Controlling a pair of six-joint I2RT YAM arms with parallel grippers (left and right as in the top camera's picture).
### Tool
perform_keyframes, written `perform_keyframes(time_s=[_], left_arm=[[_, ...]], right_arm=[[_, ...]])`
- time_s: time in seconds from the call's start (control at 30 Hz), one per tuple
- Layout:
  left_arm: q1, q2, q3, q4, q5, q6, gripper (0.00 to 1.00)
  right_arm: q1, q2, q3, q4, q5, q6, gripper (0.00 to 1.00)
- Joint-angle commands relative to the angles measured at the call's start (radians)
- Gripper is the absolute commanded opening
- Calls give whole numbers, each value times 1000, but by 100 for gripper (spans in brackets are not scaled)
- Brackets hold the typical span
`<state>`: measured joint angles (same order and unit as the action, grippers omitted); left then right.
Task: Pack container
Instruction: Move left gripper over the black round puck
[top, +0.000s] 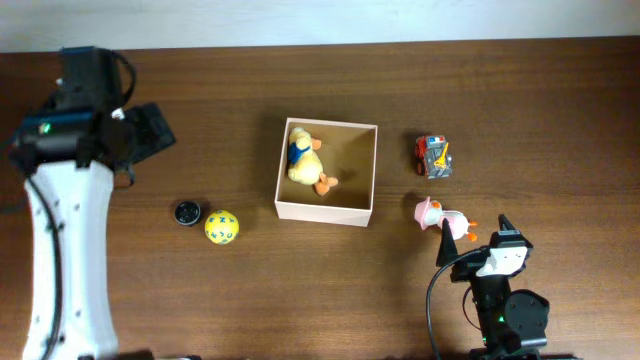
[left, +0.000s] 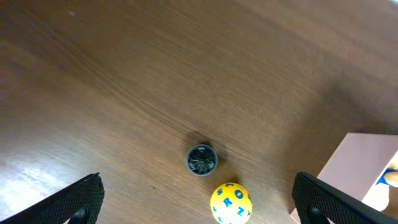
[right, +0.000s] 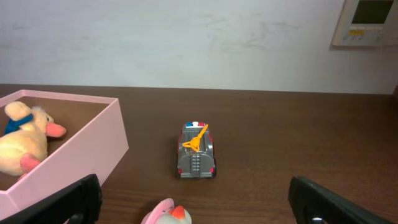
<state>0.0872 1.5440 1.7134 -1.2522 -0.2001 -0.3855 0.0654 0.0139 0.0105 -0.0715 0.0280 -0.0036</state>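
The container (top: 322, 211) is a square, shallow open box at mid-table, with a yellow plush duck (top: 305, 160) lying inside. My left gripper (top: 150, 132) is open and empty at the far left, above a yellow lettered ball (left: 231, 202) and a small black round cap (left: 201, 159). My right gripper (top: 477, 237) is open and empty at the front right, just in front of a small duck toy with a pink hat (top: 440, 217). A red and grey toy car (right: 197, 151) stands beyond it. The box wall (right: 93, 146) and plush duck (right: 25, 134) show at the left of the right wrist view.
The ball (top: 222, 227) and black cap (top: 187, 212) lie left of the box. The toy car (top: 433, 156) sits right of the box. The table's far edge meets a white wall (right: 186, 37).
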Motion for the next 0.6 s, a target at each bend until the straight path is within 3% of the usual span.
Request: perform_keyframes(time_s=[0.0, 0.2, 0.3, 0.57], left_arm=[[3, 24, -152, 42, 22, -9, 99], [4, 24, -452, 322, 169, -27, 99], [12, 27, -557, 416, 186, -91, 99], [45, 40, -649, 449, 183, -179, 100]], right_arm=[[-2, -8, -5, -8, 9, 4, 99], [-2, -8, -5, -8, 8, 4, 99], [-2, -8, -5, -8, 9, 4, 99], [-2, -8, -5, -8, 8, 4, 99]])
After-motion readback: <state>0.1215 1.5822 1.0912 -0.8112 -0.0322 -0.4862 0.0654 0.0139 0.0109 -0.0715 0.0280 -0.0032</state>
